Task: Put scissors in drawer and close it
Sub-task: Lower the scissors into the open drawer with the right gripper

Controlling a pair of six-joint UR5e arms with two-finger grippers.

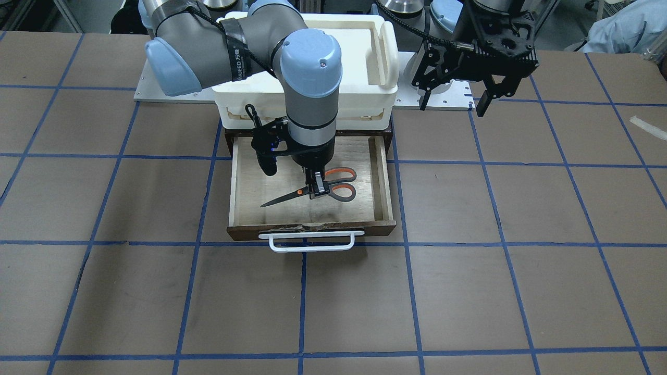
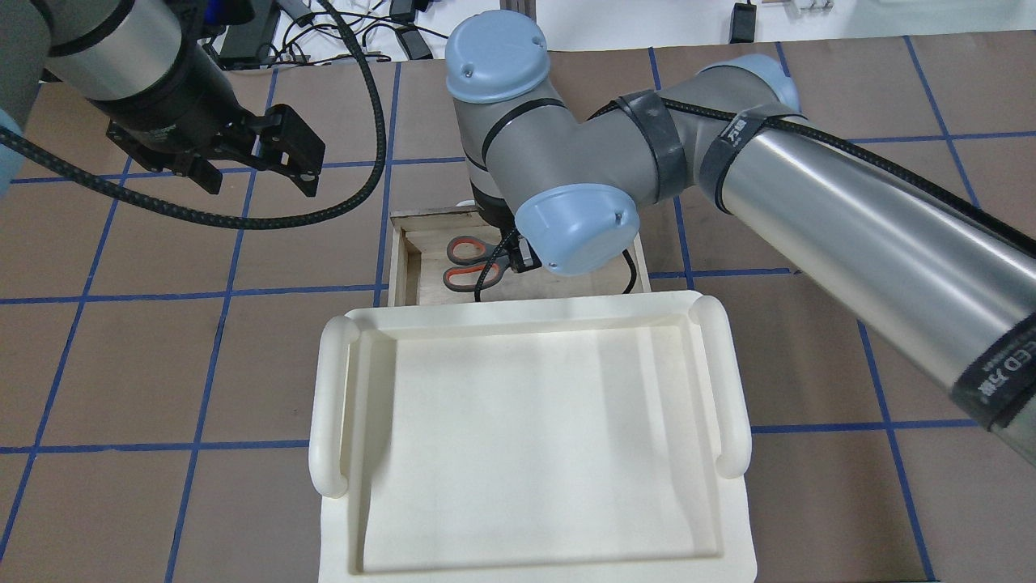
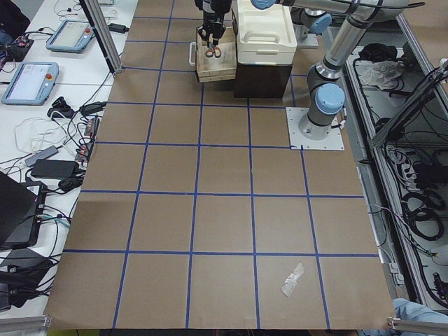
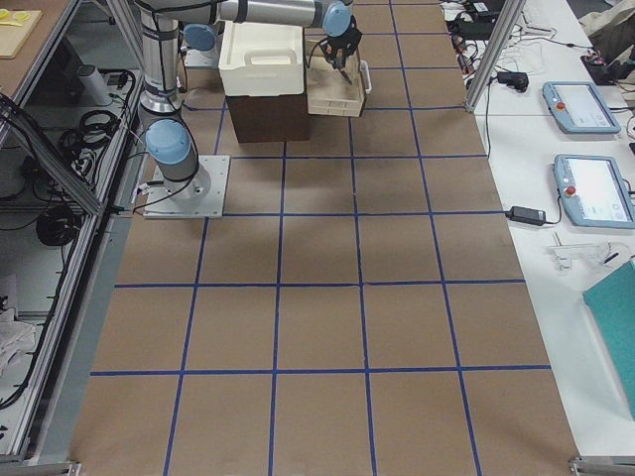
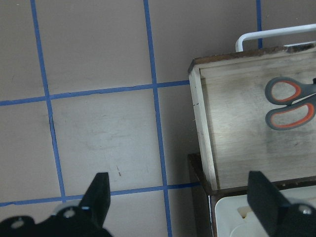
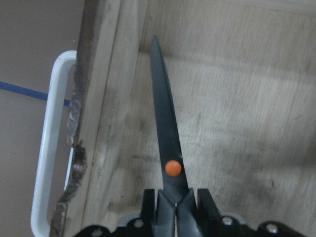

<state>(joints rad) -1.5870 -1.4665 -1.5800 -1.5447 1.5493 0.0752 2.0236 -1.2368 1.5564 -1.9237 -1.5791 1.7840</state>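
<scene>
While the drawer (image 1: 387,177) stands pulled out from under the cream-white bin (image 1: 365,99), the scissors (image 1: 292,196) are inside its pale-wood tray, roughly in the middle. The right gripper (image 1: 318,190) comes straight down into the tray and is clamped on the scissors. In the right wrist view its fingers (image 6: 203,203) press either side of the shank just behind the orange pivot screw (image 6: 173,168).

The blades are closed. They point towards the robot's right and slant towards the dark front panel (image 1: 245,232), with the tip close to the inside of that panel but not touching it. The grey, orange-lined finger loops lie on the opposite side of the gripper, towards the robot's left. The blades cast no clear shadow on the drawer floor right beside them. It looks as though they sit on the wood or just above it, but I cannot tell which.

The white bar handle (image 1: 311,241) juts from the chipped front panel, over the brown table (image 1: 156,291).

The left gripper (image 1: 454,101) hangs above the table well apart from the drawer, on the robot's left of the bin. Its fingers (image 5: 98,193) are spread wide with nothing between them.
</scene>
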